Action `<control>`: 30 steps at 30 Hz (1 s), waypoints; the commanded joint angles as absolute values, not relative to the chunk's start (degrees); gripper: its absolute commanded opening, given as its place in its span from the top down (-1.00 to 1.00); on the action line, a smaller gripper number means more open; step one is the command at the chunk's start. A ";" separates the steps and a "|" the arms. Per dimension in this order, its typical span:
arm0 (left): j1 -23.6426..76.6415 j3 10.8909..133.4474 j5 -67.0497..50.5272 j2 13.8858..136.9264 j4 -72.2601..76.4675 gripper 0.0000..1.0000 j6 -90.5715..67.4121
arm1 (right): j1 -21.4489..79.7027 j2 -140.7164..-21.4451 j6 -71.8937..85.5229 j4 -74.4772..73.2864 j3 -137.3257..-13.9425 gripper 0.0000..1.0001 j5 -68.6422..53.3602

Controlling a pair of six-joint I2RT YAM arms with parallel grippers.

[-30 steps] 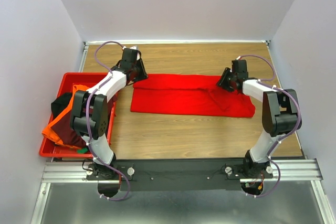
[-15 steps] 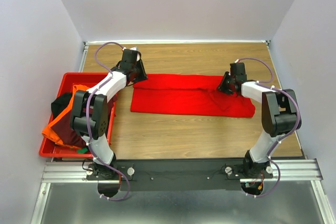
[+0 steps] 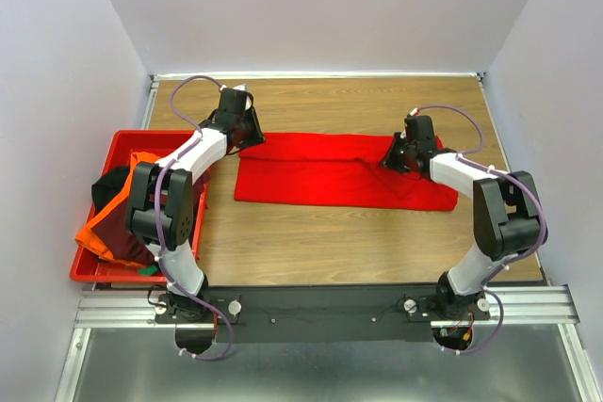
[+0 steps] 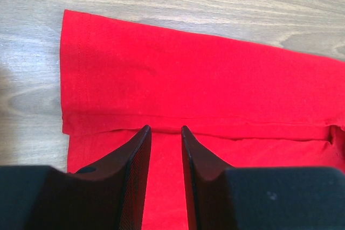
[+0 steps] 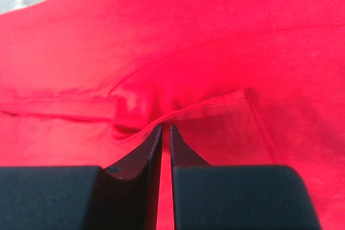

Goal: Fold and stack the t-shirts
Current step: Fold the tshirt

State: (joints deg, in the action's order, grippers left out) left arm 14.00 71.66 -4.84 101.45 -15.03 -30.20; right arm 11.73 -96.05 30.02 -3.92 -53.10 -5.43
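A bright red t-shirt [image 3: 330,176] lies on the wooden table as a long folded strip. My left gripper [image 3: 247,135] hangs over its far left corner; in the left wrist view its jaws [image 4: 166,129] stand open above a fold line in the red t-shirt [image 4: 188,79]. My right gripper [image 3: 400,155] is over the right part of the strip, well in from its end. In the right wrist view, that gripper [image 5: 165,127] has its jaws almost together, pinching a puckered hem of the red t-shirt [image 5: 215,36]. The orange t-shirt [image 3: 94,233], maroon t-shirt [image 3: 121,233] and black t-shirt [image 3: 108,185] lie heaped in the crate.
A rigid red plastic crate [image 3: 141,136] sits at the table's left edge beside the left arm. Grey walls close in the table on three sides. Bare wood [image 3: 358,242] shows in front of and behind the red strip.
My right gripper has moved slightly left over the shirt's right part and its jaws have closed on the cloth. The left gripper has stayed where it was.
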 commanded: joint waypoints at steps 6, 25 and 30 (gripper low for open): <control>14.33 70.58 -5.98 99.58 -13.97 0.27 -29.53 | 13.36 -93.08 29.80 -6.41 -53.26 0.44 4.00; 14.33 70.23 -5.54 99.32 -13.97 0.27 -29.18 | 11.07 -101.69 26.81 -7.47 -59.68 0.20 10.55; 14.41 70.22 -5.80 99.49 -13.89 0.27 -29.35 | 11.16 -103.09 27.16 -7.47 -59.59 0.20 7.91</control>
State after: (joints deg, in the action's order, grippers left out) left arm 14.00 71.05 -4.89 101.30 -14.66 -29.95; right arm 11.25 -101.60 27.38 -6.57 -58.48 8.38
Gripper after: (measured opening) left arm 0.366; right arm 0.400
